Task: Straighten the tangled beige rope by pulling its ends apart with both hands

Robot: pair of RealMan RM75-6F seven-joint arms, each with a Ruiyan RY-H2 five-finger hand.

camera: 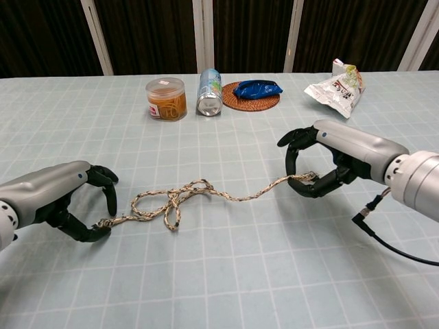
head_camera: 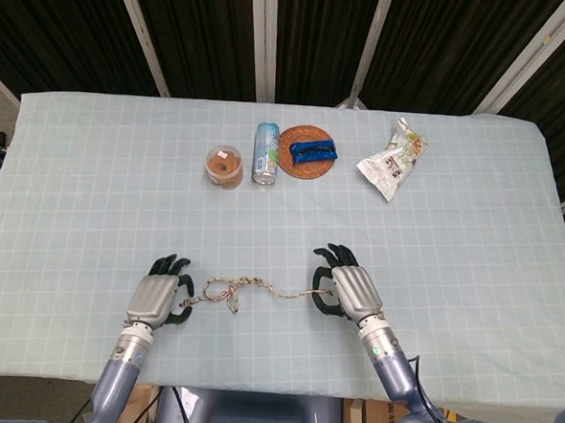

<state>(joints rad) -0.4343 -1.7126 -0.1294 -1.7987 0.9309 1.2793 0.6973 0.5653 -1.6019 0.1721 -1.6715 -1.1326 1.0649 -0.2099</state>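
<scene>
The beige rope (camera: 206, 191) lies on the tablecloth with a tangle of loops (head_camera: 226, 291) toward its left end and a single strand running right. My left hand (camera: 65, 202) sits at the rope's left end, which lies between the curved fingers and the thumb without being pinched. My right hand (camera: 328, 157) cups the right end (camera: 306, 177), with its index finger and thumb closed together on the rope. In the head view the left hand (head_camera: 156, 297) and the right hand (head_camera: 347, 289) flank the rope.
At the back stand a clear jar of rubber bands (camera: 166, 98), a drink can (camera: 209, 91), a woven coaster (camera: 248, 101) bearing a blue packet (camera: 258, 87), and a snack bag (camera: 336, 86). A black cable (camera: 391, 248) trails by my right wrist.
</scene>
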